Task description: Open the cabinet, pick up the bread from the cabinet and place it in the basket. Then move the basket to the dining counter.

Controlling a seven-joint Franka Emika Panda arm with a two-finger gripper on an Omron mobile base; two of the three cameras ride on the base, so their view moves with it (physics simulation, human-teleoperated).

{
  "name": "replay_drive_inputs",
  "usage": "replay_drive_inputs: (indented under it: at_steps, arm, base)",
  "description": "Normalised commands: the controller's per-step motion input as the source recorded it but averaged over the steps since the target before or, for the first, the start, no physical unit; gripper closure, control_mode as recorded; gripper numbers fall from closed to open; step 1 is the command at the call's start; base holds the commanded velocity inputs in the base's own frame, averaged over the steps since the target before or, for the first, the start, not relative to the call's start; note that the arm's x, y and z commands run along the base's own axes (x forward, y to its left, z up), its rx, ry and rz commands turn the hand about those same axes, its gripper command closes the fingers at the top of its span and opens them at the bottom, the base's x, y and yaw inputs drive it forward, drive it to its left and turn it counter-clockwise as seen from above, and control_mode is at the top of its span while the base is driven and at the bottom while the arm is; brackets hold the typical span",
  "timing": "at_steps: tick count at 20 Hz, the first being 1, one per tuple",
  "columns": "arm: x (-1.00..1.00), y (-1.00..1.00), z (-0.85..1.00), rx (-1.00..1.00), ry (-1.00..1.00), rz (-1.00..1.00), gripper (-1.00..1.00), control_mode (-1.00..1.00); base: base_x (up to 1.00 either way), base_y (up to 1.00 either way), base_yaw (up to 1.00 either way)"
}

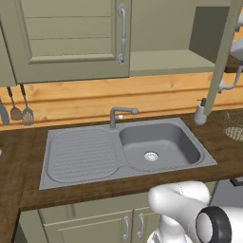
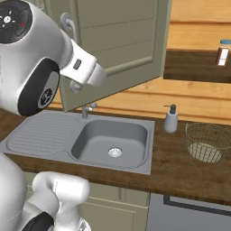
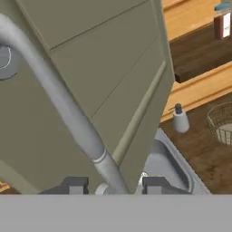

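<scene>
In the left base view, three utensils (image 1: 27, 113) hang on the wood wall at nine o'clock. The cabinet (image 1: 71, 42) fills the top, and its left door is shut. Its right door (image 1: 223, 61) is swung out and seen edge-on at two o'clock. Between the doors a bare shelf (image 1: 166, 61) of the cabinet shows.

Below, the steel sink (image 1: 95, 154) is set into the dark wood counter (image 1: 19, 161). Its drainboard is to the left and its basin (image 1: 159, 144) to the right, with a round drain in the bottom. The tap (image 1: 118, 114) stands at the basin's back-left corner.

A soap dispenser (image 1: 200, 113) stands upright on the counter at the sink's two o'clock. The basket (image 2: 208, 142) sits on the counter just beyond it, at four o'clock in the right base view. I cannot tell through the mesh whether anything lies inside it.

A jar (image 2: 223, 52) stands on a dark shelf at one o'clock.

In the hand view the gripper (image 3: 114, 185) straddles the open door's silver handle (image 3: 54, 95). The jaws are released, with a gap on each side of the bar.
</scene>
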Motion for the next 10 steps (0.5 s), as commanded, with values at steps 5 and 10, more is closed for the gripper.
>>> replay_drive_inputs:
  at_steps: [5,10]
  arm:
    - [-0.55,0.77,0.0,-0.21,-0.01,-0.07,-1.0,-1.0]
    - [-0.02,1.0,-0.1,-0.45,0.14,-0.08,-1.0,-1.0]
  base:
    - [0.0,0.0,0.0]
    - [0.0,0.0,0.0]
